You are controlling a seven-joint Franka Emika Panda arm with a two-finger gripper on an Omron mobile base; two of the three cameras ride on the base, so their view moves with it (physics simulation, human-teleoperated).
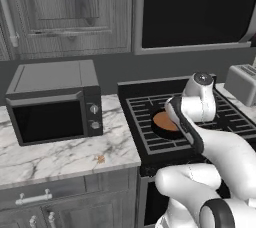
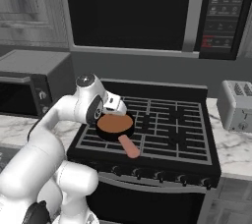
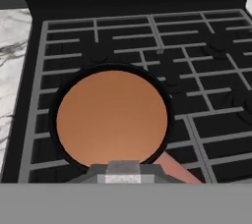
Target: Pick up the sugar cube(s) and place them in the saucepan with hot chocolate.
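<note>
From the left base view: 1 sugar cube (image 1: 101, 159) lying on the marble counter (image 1: 60, 154) near its front edge, in front of the microwave (image 1: 54, 101), well apart from the saucepan (image 1: 165, 123) on the stove grate (image 1: 145, 122); arm bent over the pan

From the right base view: saucepan (image 2: 115, 126) on the front left burner, pink handle (image 2: 129, 147) pointing forward, toaster (image 2: 238, 105) to the right

From the hand view: gripper (image 3: 123, 168) clenched, holding a sugar cube, poised above the brown surface of the saucepan (image 3: 112, 117)

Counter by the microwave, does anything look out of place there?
Yes: a sugar cube lies alone near the front edge of the marble counter, well apart from the saucepan on the stove, where it belongs.
</note>
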